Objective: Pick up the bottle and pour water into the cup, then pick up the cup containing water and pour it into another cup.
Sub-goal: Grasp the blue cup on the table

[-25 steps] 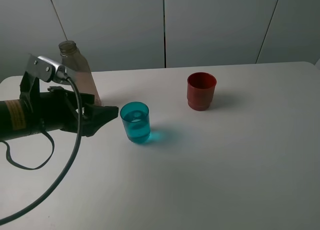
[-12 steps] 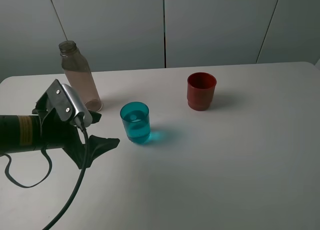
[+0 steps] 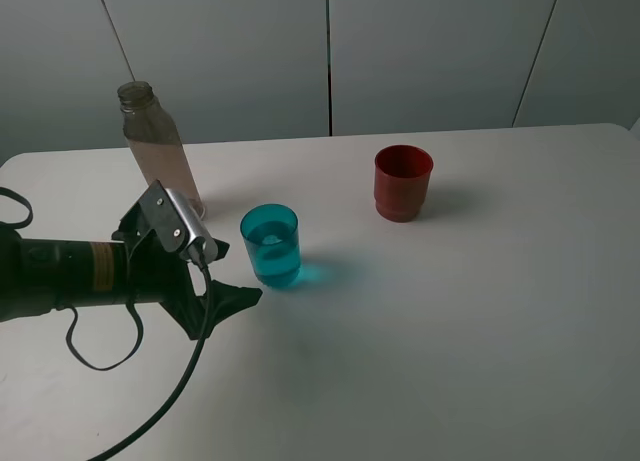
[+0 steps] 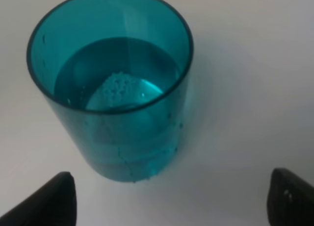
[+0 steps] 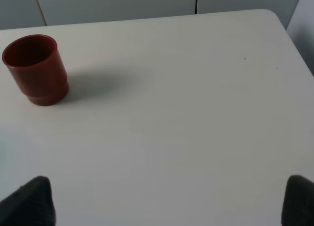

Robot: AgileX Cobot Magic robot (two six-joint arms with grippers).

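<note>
The left pincer (image 3: 228, 276) hangs low over the counter (image 3: 450, 331), just short of the cup (image 3: 270, 246) on the cup's near-left side in the high view. Its jaws are spread wide and hold nothing. In the left wrist view, the two dark fingertips (image 4: 54, 201) stand wider apart than the cup (image 4: 115, 84), which lies just ahead of the gap between them and touches neither. The left arm stretches toward the cup, level with the counter, with a cable looping down from it.

The cup stands upright and holds water to about half its height, with a patch of small bubbles on the surface and drops clinging to the wall.

The bottle (image 3: 160, 156) stands upright and uncapped, behind the cup and to its left, near it but apart. The red cup (image 3: 403, 183) stands upright to the right of the cup and a little farther back, well apart from it.

The right pincer (image 5: 164, 204) shows only in its own wrist view. Its dark fingertips (image 5: 29, 201) are far apart with nothing between them, above bare counter. The red cup (image 5: 35, 69) is well ahead of it. Where it is relative to the cup cannot be told.
</note>
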